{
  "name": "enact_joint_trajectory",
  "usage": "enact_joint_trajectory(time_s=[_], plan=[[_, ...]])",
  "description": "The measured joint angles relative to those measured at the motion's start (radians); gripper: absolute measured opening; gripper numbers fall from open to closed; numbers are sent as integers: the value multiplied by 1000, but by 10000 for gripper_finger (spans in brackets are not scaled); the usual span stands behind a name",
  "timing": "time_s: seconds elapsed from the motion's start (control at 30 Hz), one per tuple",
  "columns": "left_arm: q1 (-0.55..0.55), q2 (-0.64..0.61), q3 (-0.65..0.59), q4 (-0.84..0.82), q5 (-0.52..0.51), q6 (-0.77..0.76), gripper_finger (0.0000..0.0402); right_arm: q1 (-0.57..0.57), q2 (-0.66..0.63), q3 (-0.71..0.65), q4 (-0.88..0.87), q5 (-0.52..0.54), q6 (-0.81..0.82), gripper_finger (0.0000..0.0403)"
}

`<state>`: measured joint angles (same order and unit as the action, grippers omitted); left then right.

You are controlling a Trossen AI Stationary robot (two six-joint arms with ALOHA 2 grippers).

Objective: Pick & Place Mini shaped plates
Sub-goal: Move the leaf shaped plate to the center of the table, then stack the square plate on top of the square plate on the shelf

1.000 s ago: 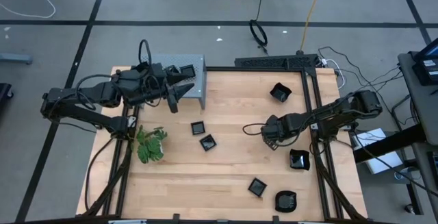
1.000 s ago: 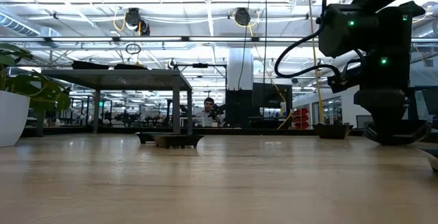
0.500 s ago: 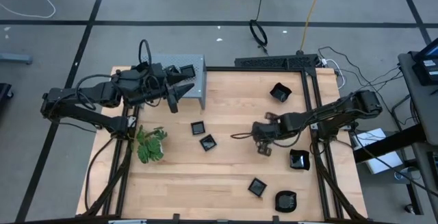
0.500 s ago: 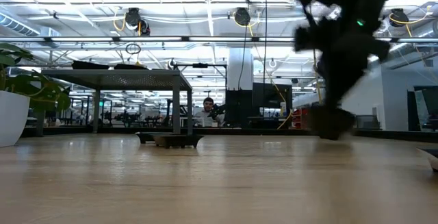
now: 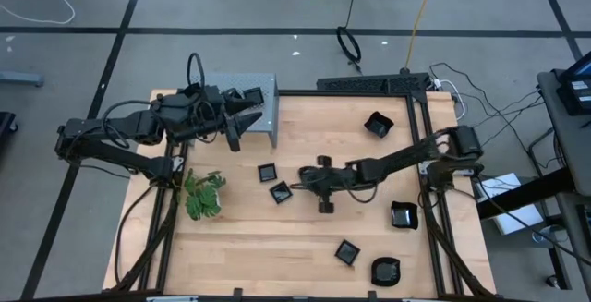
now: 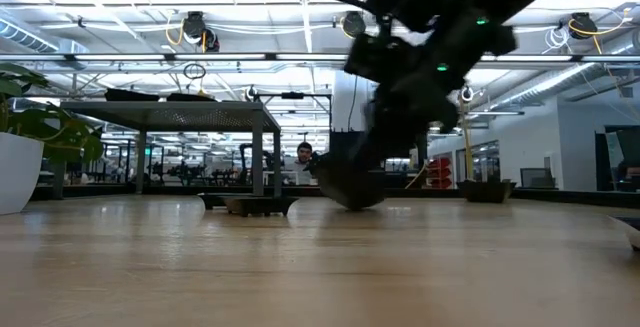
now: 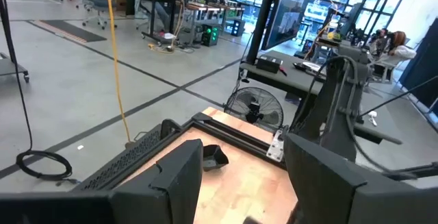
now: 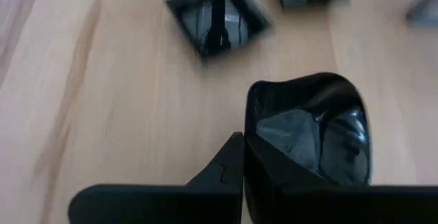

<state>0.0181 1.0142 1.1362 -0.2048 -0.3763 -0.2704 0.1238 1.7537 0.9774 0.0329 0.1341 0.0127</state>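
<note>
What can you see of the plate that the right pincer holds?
The plate is small, black and glossy, a shallow dish with rounded corners and a raised rim; light reflects in its hollow. It looks like glazed ceramic or plastic. The right pincer is shut on its edge and carries it above the table, near the middle, beside two square plates that lie there. In the low view it hangs tilted, clear of the wood. Only the pincer touches it.

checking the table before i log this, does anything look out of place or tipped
Nothing stands out. The loose plates lie flat on the table, the plant is upright, and the right claw holds one plate above the wood.
</note>
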Motion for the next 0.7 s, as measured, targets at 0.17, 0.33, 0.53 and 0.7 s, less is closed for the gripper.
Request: enact_joint_trajectory(time_s=[0.17,0.33,0.53,0.7], plan=[[0,0,0,0,0,-5,209,0,110,95,28,2,-128,0],[-1,0,0,-1,0,-6,209,0,170,183,27,24,-159,2],[-8,0,1,-6,10,-5,209,0,184,230,23,26,-160,56],[-15,0,1,-25,15,10,209,0,145,241,3,26,-155,122]])
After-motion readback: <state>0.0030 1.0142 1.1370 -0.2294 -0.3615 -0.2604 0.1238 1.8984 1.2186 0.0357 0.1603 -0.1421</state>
